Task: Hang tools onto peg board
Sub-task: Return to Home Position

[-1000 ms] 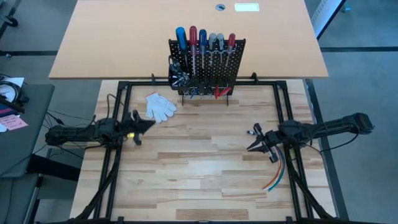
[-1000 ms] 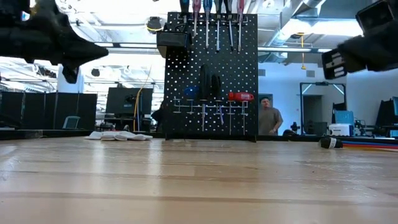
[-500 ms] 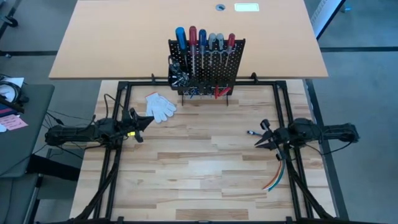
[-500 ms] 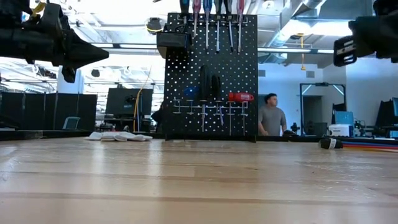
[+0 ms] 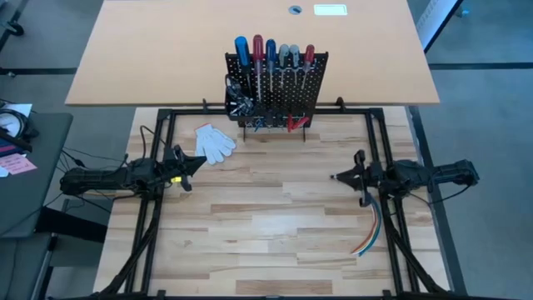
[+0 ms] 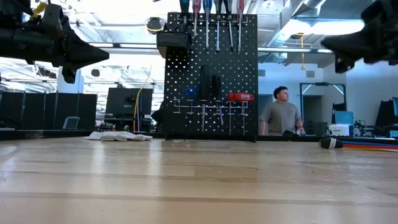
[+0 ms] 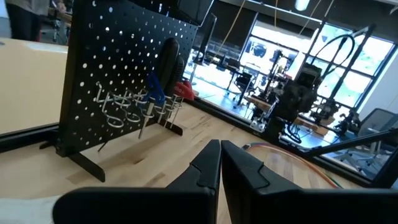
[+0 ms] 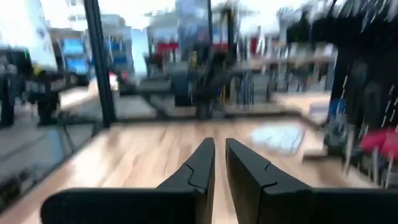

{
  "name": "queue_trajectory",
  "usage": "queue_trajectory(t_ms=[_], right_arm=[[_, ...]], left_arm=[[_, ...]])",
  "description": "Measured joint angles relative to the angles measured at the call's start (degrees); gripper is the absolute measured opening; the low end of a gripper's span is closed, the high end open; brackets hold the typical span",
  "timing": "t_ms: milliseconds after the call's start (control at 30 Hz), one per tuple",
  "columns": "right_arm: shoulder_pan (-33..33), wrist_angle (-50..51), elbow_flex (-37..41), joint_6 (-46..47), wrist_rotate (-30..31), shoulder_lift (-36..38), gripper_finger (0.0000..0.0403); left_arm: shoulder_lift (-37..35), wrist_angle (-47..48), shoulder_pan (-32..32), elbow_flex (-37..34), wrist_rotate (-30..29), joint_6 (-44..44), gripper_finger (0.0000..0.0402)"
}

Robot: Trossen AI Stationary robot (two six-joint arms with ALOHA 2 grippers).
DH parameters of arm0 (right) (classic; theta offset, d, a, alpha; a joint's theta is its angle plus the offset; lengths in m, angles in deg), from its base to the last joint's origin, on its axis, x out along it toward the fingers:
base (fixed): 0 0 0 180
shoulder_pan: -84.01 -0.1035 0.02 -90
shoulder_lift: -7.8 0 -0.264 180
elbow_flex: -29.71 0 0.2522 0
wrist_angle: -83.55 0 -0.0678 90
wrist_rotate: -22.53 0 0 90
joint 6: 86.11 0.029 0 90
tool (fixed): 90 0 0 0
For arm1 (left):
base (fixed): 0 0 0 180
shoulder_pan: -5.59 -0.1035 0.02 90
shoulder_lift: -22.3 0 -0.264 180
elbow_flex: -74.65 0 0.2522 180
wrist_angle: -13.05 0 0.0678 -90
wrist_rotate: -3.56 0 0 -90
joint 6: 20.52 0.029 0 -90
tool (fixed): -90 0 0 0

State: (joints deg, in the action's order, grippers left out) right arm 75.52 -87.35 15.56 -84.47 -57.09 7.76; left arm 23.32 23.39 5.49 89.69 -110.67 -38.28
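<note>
Motion is smearing the right wrist view: the peg board (image 8: 373, 74) is showing only as a dark streak running off the edge, its tools (image 8: 379, 140) as red and blue blotches, the glove (image 8: 280, 137) as a pale patch. In the low view the top edge is cutting off the screwdriver handles (image 6: 208, 6), and the right claw (image 6: 324, 43) is running out at the side. From above, what is lying in the bin (image 5: 237, 100) is reading too small to tell.

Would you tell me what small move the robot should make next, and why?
Probably just settle the right gripper level at its side, opposite the left gripper, and stop. The tools hang on the peg board, neither gripper holds anything, and only the white glove and the cables lie loose on the table.
</note>
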Motion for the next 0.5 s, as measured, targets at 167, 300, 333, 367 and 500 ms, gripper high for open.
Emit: queue_trajectory(t_ms=[167, 300, 333, 367, 500], right_arm=[[0.06, 1.8, 0.02, 1.22, -0.34, -0.01, 0.0047], [1.14, 1.83, 0.02, -0.45, -0.39, -0.21, 0.0047], [1.24, 1.83, 0.04, -0.47, -0.39, -0.63, 0.0047], [1.42, 1.87, 0.04, -0.47, -0.41, -0.82, 0.0047], [1.53, 1.88, 0.04, -0.55, -0.44, -0.76, 0.0047]], left_arm=[[0.0, 0.19, 0.0, 0.02, 0.02, -0.02, 0.0009], [0.07, 0.25, 0.0, 0.02, 0.02, -0.02, 0.0009], [0.1, 0.18, 0.0, 0.02, 0.02, -0.02, 0.0009], [0.09, 0.15, 0.0, 0.02, 0.02, -0.02, 0.0009], [0.09, 0.13, 0.0, 0.04, 0.01, -0.02, 0.0009]])
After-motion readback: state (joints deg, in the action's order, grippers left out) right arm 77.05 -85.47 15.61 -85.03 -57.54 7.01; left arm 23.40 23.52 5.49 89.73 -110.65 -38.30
